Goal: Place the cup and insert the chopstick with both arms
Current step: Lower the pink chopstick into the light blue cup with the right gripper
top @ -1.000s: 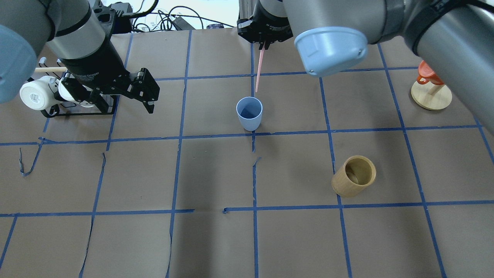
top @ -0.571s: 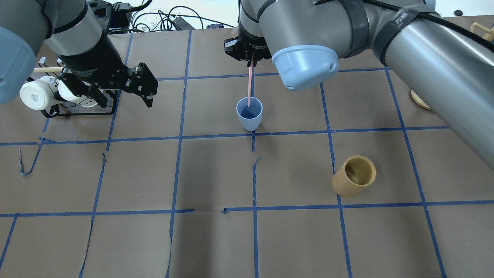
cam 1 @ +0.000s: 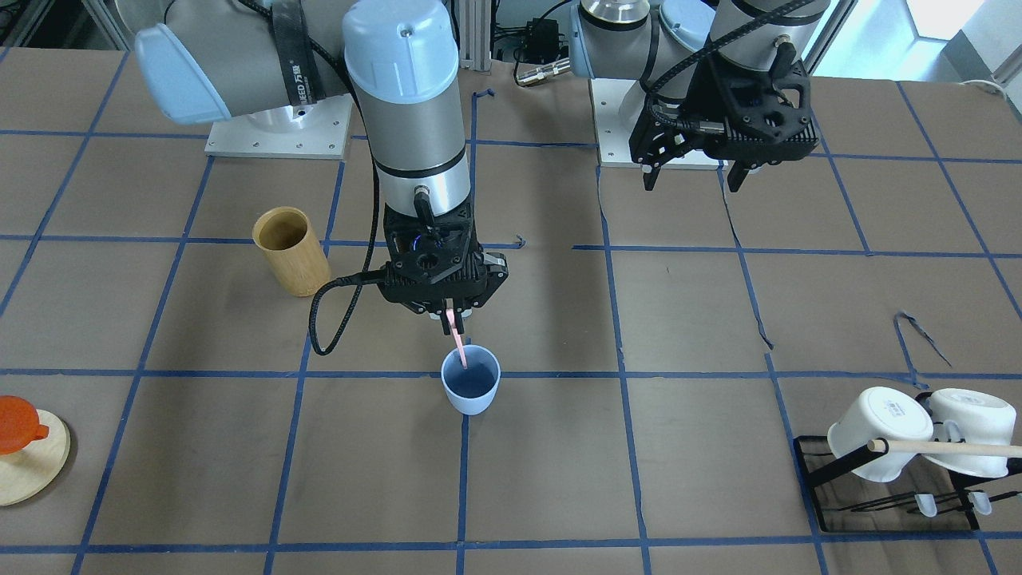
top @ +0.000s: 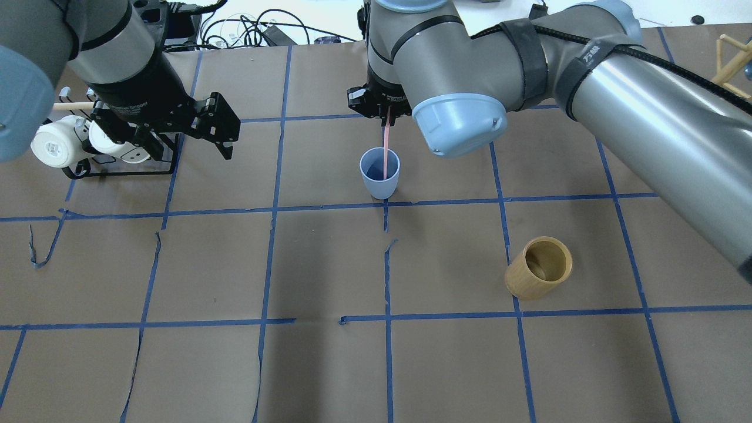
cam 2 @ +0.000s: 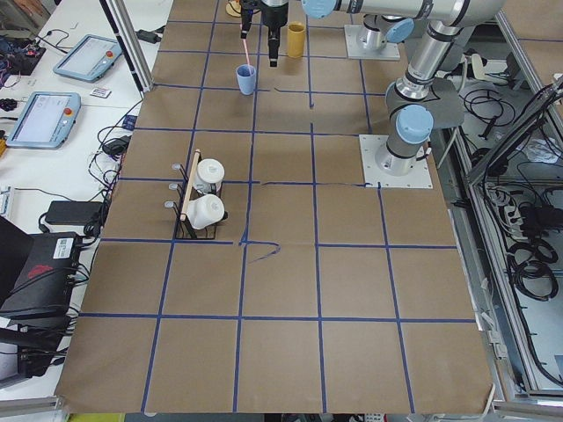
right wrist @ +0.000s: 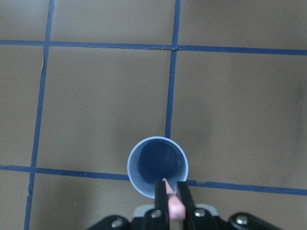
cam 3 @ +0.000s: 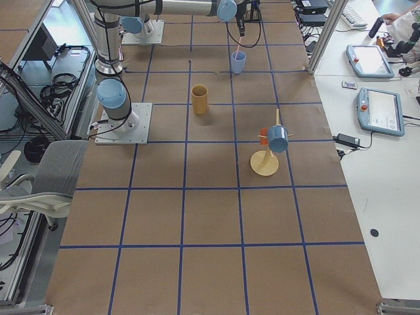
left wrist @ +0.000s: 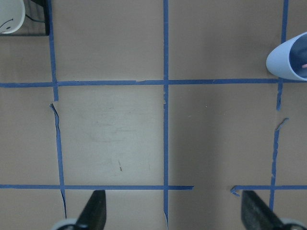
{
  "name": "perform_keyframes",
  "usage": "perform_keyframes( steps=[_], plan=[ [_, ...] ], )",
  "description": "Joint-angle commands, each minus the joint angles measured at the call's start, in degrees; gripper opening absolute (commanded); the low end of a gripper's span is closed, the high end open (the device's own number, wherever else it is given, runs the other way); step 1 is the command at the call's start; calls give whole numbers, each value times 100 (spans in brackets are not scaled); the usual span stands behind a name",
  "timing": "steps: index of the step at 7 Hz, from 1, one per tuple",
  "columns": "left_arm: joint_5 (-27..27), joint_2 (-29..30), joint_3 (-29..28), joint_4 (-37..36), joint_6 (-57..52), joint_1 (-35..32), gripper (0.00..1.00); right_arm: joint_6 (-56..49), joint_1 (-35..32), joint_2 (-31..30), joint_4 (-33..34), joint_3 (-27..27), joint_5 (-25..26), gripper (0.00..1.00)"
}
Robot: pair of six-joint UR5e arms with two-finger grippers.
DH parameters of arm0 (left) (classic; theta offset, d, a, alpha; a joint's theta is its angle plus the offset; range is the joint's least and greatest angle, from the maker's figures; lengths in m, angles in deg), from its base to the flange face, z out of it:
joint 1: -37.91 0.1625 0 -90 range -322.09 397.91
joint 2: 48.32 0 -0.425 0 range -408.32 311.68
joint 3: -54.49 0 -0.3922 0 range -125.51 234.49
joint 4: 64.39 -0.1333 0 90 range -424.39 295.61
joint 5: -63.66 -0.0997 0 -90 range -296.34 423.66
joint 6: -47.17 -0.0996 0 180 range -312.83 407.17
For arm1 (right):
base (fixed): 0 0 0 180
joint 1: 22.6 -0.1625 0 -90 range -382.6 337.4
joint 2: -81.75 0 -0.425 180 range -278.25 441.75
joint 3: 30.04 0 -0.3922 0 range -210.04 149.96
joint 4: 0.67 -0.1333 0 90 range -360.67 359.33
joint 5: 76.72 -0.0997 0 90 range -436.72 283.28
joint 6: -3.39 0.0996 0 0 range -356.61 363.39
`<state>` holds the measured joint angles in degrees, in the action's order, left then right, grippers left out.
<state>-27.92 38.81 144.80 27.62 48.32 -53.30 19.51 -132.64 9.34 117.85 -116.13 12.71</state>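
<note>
The light blue cup (top: 379, 173) stands upright mid-table; it also shows in the front view (cam 1: 471, 390) and at the left wrist view's right edge (left wrist: 290, 60). My right gripper (top: 388, 117) is just above the cup and shut on the top of one pale pink chopstick (top: 385, 147). The stick hangs nearly upright with its lower tip inside the cup's mouth (cam 1: 461, 351). The right wrist view looks down into the cup (right wrist: 157, 167) past the held stick (right wrist: 175, 206). My left gripper (top: 228, 136) is open and empty, hovering well to the cup's left (cam 1: 691, 184).
A tan bamboo cylinder (top: 539, 267) stands to the right of and nearer than the cup. A black rack with white mugs and a wooden rod (top: 70, 144) sits by the left arm. A wooden stand with an orange cup (cam 1: 24, 447) is at the far right end.
My right gripper has moved nearer and down with the chopstick, bringing its tip from beyond the cup into the cup's mouth. The left gripper has hardly moved.
</note>
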Motion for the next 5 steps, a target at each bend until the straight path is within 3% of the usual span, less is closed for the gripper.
perform_keyframes(
  steps=[1, 2, 5],
  plan=[
    [78, 101, -109, -16, 8, 76, 100, 14, 0, 96, 84, -31, 4, 0],
    [70, 146, -215, -16, -18, 86, 100, -12, -9, 113, 84, -39, 13, 28],
    [70, 199, -242, -16, -45, 77, 100, 14, 0, 70, 93, 4, 13, 50]
  ],
)
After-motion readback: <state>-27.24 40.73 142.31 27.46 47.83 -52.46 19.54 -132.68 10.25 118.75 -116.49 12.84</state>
